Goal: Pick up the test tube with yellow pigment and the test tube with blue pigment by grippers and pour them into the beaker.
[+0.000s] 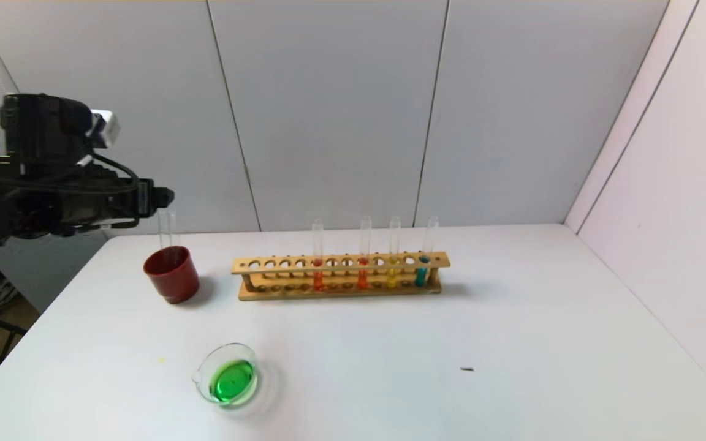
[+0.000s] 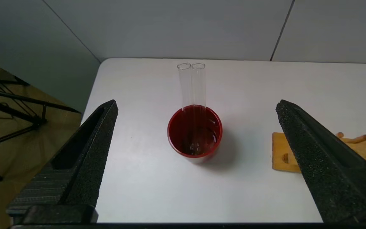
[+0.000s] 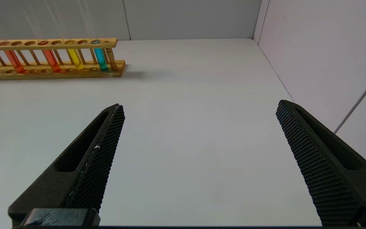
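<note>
The test tube with yellow pigment (image 1: 393,272) and the test tube with blue pigment (image 1: 421,271) stand upright at the right end of a wooden rack (image 1: 273,293); both also show in the right wrist view, yellow (image 3: 75,59) and blue (image 3: 100,59). The beaker (image 1: 238,348) sits at the front left and holds green liquid. My left gripper (image 1: 163,197) is open and empty, raised over the table's back left, above two empty clear tubes (image 2: 192,82) in a dark red cup (image 2: 171,133). My right gripper (image 3: 199,104) is open and empty over bare table, outside the head view.
Two orange-red tubes (image 1: 318,275) stand in the rack left of the yellow one. The red cup (image 1: 172,278) is left of the rack. Grey wall panels close the back and the right. The table's left edge drops off beside the cup. A small dark speck (image 1: 466,369) lies front right.
</note>
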Tool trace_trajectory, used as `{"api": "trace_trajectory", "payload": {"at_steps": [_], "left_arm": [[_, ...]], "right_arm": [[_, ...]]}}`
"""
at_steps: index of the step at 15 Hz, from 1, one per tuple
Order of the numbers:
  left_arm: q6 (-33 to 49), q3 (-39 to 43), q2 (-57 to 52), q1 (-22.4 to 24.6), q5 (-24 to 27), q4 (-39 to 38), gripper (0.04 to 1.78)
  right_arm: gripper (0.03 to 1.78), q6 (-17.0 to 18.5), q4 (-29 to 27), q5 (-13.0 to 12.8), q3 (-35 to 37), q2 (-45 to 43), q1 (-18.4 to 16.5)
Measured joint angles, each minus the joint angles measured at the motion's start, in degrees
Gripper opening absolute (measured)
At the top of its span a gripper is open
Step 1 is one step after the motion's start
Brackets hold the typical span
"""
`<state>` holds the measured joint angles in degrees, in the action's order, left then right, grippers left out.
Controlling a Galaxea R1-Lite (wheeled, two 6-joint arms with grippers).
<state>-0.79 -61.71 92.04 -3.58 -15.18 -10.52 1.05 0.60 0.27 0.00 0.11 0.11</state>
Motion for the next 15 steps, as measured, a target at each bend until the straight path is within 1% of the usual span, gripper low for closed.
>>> {"api": "trace_trajectory", "payload": {"at_steps": [3, 5, 10, 13, 15], "left_arm": [[-2.5, 7.5, -13.3, 0.0, 1.1, 0.3, 1.75], [-4.2, 12.4, -22.8, 0.0, 1.7, 1.8, 1.75], [-5.8, 21.4, -47.0, -0.1, 3.2, 12.3, 1.75], [-6.1, 26.6, -60.0, 0.2, 1.1, 18.1, 1.75], [-6.1, 30.2, -66.9, 0.5, -2.3, 20.2, 1.75]], "right_arm": [[1.74, 0.0, 0.0, 0.0, 0.0, 0.0, 0.0], [1.74, 0.0, 0.0, 0.0, 0.0, 0.0, 0.0], [1.74, 0.0, 0.0, 0.0, 0.0, 0.0, 0.0], [1.74, 0.0, 0.0, 0.0, 0.0, 0.0, 0.0], [1.74, 0.0, 0.0, 0.0, 0.0, 0.0, 0.0]]}}
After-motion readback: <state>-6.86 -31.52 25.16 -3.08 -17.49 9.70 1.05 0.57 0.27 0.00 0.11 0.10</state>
